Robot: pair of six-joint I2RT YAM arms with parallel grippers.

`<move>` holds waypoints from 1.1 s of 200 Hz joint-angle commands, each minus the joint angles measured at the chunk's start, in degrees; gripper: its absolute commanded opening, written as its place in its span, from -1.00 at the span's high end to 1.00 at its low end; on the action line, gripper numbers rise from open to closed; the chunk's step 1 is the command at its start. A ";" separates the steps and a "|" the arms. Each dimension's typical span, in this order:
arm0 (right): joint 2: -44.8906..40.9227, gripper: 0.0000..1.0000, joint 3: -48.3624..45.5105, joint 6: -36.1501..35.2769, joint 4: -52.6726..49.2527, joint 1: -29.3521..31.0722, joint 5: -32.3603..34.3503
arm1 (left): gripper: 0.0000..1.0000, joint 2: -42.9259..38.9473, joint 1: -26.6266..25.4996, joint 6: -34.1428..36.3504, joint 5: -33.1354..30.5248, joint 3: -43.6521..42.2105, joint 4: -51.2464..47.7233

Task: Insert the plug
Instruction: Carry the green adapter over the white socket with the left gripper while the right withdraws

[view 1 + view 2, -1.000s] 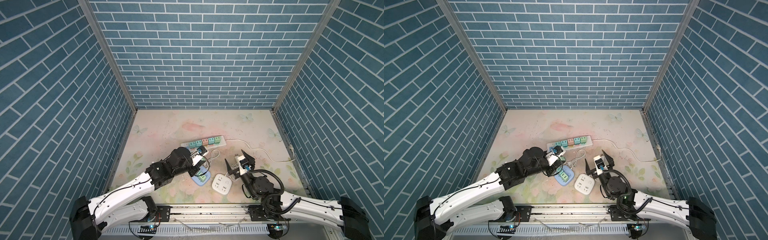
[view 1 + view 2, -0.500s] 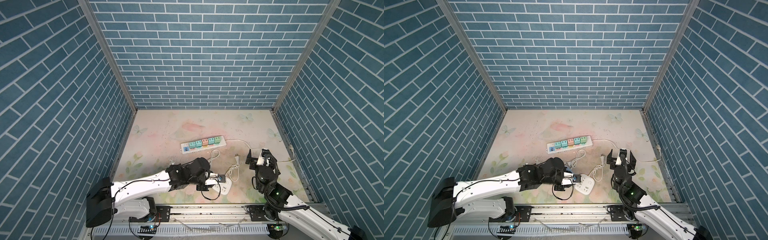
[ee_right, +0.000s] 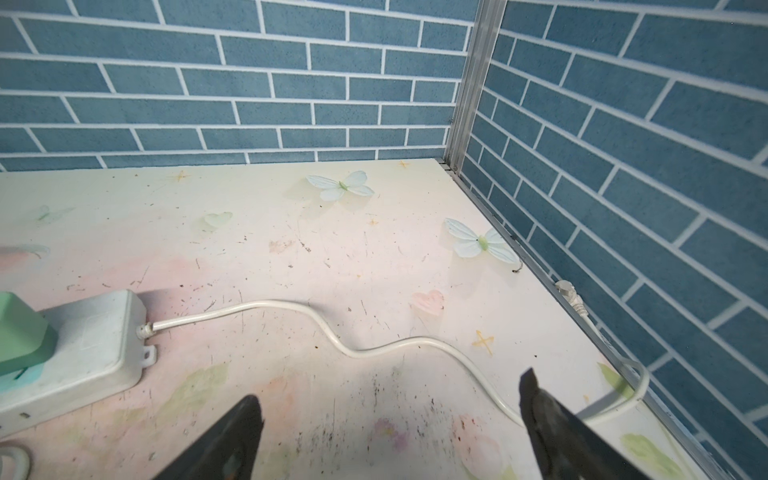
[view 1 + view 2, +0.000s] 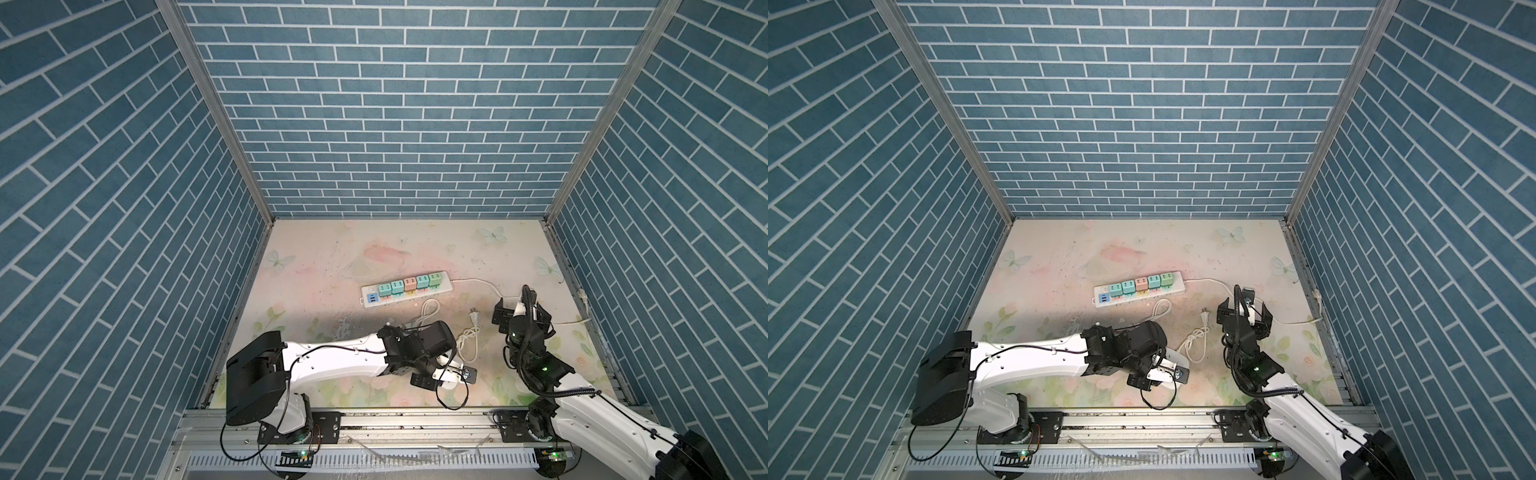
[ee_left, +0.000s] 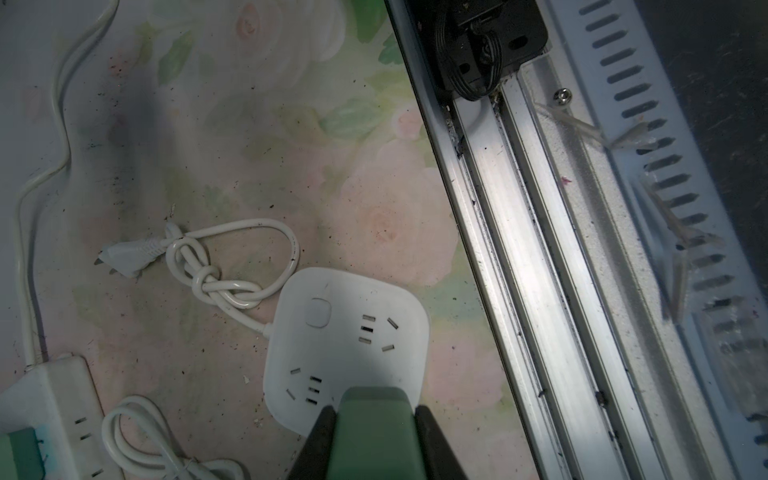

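Here, left pincer [image 5: 374, 409] clenched on green plug [image 5: 374, 444], over white square socket [image 5: 353, 328], right pincer [image 3: 388, 388] released, spread wide.

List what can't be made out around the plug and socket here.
- Prongs of the green plug: left wrist view, hidden under the plug's own body.
- Square socket: in both top views, mostly covered by the left arm.
- Power strip: right wrist view, cut off by the frame edge.
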 commanded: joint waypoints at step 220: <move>-0.80 -0.98 0.97 3.96 -2.04 -1.77 -5.65 | 1.00 13.51 0.36 9.79 5.44 11.41 -6.65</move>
